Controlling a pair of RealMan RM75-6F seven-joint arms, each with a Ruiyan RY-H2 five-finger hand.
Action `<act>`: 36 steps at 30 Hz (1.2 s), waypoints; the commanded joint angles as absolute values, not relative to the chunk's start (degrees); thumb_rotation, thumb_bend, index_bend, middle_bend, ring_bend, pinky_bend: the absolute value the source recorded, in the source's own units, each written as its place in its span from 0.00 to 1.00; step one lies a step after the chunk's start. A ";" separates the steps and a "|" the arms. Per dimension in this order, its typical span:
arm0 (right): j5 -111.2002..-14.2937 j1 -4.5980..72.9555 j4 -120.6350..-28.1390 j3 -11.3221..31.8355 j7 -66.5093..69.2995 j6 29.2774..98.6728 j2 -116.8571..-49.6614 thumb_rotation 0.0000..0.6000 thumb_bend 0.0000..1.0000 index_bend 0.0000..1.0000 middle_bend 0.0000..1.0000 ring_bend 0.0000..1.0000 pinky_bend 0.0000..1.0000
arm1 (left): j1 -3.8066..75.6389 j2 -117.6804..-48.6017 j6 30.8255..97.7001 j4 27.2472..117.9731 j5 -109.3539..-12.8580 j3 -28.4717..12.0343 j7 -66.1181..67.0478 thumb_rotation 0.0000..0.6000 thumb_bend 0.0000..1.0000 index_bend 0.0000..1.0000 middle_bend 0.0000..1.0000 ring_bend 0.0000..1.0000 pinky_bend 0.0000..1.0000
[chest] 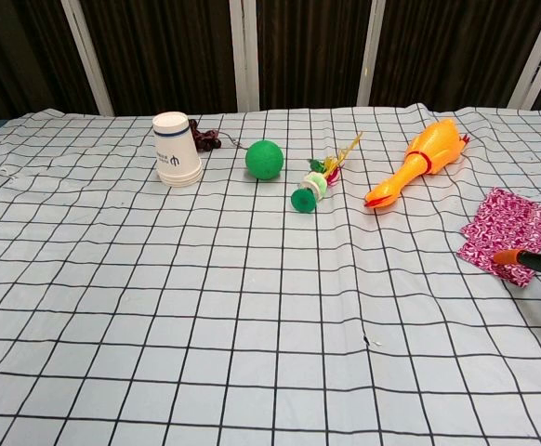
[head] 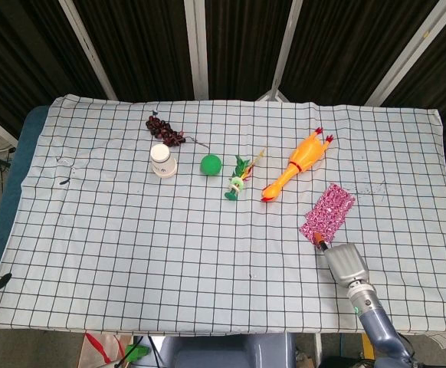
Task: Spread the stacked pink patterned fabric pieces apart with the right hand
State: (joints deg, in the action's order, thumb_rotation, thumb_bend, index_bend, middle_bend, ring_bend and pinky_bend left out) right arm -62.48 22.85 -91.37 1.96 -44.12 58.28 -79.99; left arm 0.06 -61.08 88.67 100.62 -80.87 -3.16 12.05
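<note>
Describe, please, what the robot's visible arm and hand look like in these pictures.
Only the right hand shows. In the head view it has a boxy, light grey back, and an orange-tipped finger pokes out ahead. Behind it comes a silvery wrist collar with a small green light, then a rounded blue-grey arm. The chest view shows a dark finger with that orange tip. No cables or lettering are discernible.

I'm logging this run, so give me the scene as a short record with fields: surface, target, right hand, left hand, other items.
surface: table under a white grid-checked cloth
target: pink patterned fabric pieces, stacked, lying flat near the cloth's right side
right hand: right hand at the stack's near corner, an orange fingertip on its edge; grip unclear
left hand: not in view
other items: rubber chicken, green ball, white paper cup upside down, dark grape bunch, small green toy
</note>
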 commanded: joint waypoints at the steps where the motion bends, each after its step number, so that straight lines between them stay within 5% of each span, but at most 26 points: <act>1: -62.25 23.03 -91.36 1.63 -43.95 58.40 -79.93 1.00 0.71 0.10 0.82 0.81 0.65 | 0.11 -61.18 88.65 100.65 -80.83 -3.15 12.23 1.00 0.20 0.10 0.01 0.03 0.17; 36: -67.16 23.97 -101.48 -2.64 -46.57 64.53 -78.31 1.00 0.71 0.11 0.82 0.81 0.65 | 0.30 -61.09 88.35 100.72 -80.61 -3.09 12.22 1.00 0.20 0.10 0.01 0.03 0.17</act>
State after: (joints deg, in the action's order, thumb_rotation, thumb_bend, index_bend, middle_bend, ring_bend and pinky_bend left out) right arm -67.29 23.98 -101.44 -3.11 -46.78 64.05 -78.36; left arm 0.30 -61.08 88.36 100.72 -80.61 -3.09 12.20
